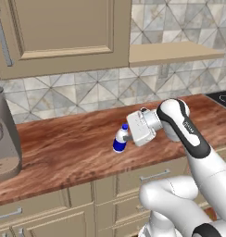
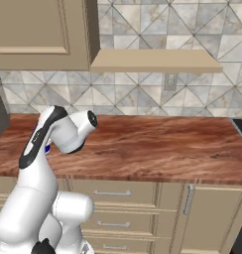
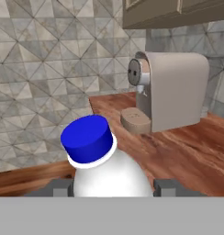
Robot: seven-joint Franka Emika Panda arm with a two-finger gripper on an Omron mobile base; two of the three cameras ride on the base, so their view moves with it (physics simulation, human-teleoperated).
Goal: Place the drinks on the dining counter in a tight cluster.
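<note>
My gripper (image 1: 123, 137) is shut on the tiny white bottle (image 1: 120, 139) with the blue cap and label. It holds the bottle by its body, over the wood-grain wall counter (image 1: 64, 148) in front of the tiled backsplash. In the hand view the bottle (image 3: 109, 174) sits between the two dark fingertips (image 3: 165, 186), its blue cap pointing up and left. From the right base view the arm hides nearly all of the bottle; only a sliver of blue (image 2: 47, 148) shows. The dining counter and the other drinks are out of view.
A grey coffee machine (image 1: 3, 139) (image 3: 173, 89) stands on the counter's left end, to the bottle's left. Tan wall cabinets (image 1: 59, 32) and a shelf (image 1: 175, 53) hang above. A dark cooktop (image 1: 221, 98) lies at the counter's right end.
</note>
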